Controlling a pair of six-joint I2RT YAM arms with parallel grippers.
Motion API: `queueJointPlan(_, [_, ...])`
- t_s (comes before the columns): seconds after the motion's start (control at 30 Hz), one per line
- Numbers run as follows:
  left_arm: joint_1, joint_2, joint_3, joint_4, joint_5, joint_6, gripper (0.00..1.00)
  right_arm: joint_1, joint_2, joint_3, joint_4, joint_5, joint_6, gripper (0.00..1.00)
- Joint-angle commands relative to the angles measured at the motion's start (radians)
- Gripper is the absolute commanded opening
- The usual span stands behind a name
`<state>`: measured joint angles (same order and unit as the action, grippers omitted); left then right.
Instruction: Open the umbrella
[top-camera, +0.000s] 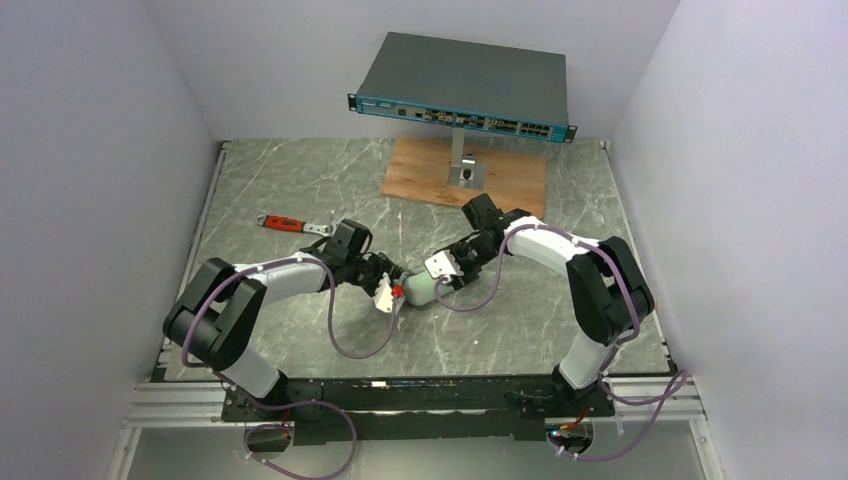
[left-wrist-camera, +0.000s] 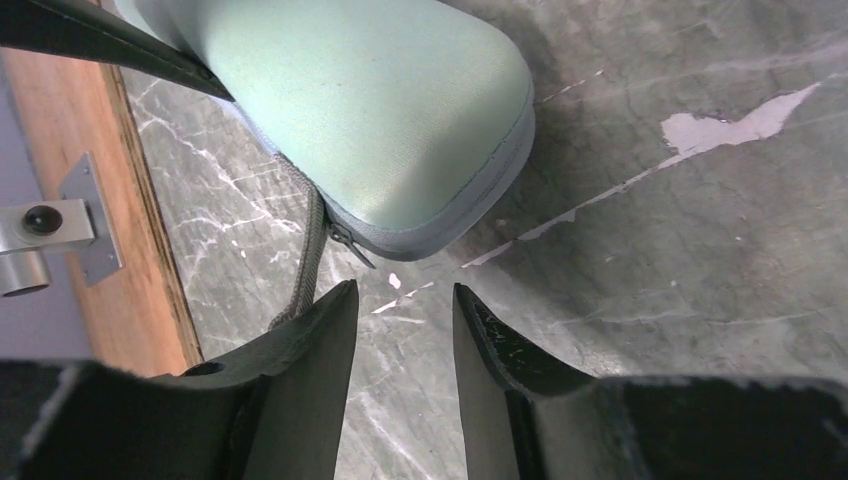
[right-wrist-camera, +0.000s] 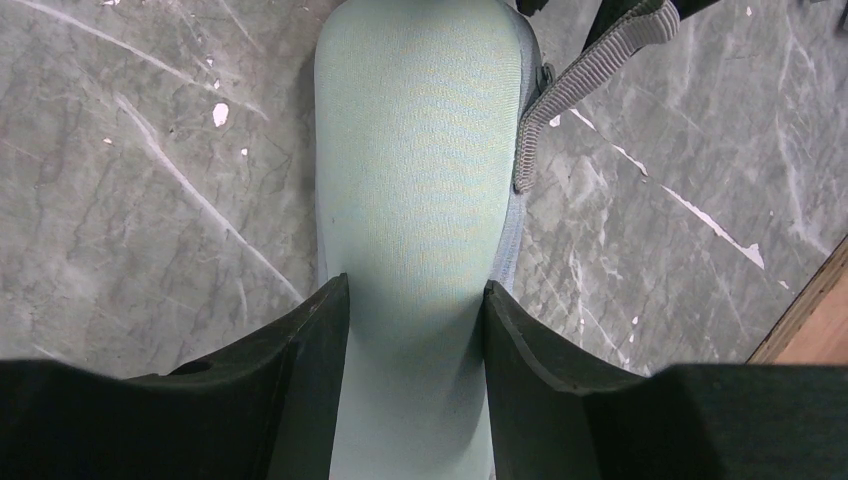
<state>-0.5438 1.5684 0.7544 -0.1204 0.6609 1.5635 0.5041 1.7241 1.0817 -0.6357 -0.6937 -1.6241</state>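
Top view: mint case (top-camera: 420, 289) sits between left fingers (top-camera: 388, 292) and right fingers (top-camera: 445, 272), on or just off surface (top-camera: 300, 180). Umbrella not visible, presumably zipped inside.

Left wrist: left fingers apart, empty. Zipper pull (left-wrist-camera: 350, 243) just beyond tips, toward left finger; strap (left-wrist-camera: 303, 270) beside it. Best: shift toward left finger, pinch pull alone, avoid strap.

Right wrist: right fingers clamped on case flanks. Grip needs firmness so zip tug cannot drag case.

switch (top-camera: 462, 90) on stand, wooden board (top-camera: 420, 178) | red wrench (top-camera: 290, 224) left | mint case (top-camera: 421, 289) centre
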Motion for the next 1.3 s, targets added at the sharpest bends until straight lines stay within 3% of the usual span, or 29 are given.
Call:
queueJointPlan(0.0, [-0.002,0.006,-0.018,0.112,0.041,-0.024,0.43,-0.010,0.065,-0.065,0.013,0.146,-0.064,0.00])
queueJointPlan(0.27, [-0.008,0.017,-0.010,0.178,0.086,-0.033,0.34,-0.010,0.070,-0.056,0.020,0.145,-0.049,0.00])
queueJointPlan(0.43, [-0.011,0.030,0.009,0.122,0.115,0.028,0.32,-0.010,0.073,-0.057,0.026,0.147,-0.038,0.00])
queueJointPlan(0.63, [-0.012,0.035,0.000,0.062,0.101,0.089,0.38,-0.011,0.075,-0.056,0.029,0.147,-0.034,0.00])
queueJointPlan(1.0, [-0.035,0.068,0.012,0.243,0.086,-0.001,0.23,-0.010,0.079,-0.047,0.022,0.145,-0.035,0.00])
queueJointPlan(1.27, [-0.037,0.013,-0.028,0.275,0.110,-0.016,0.14,-0.011,0.086,-0.034,0.015,0.145,-0.031,0.00])
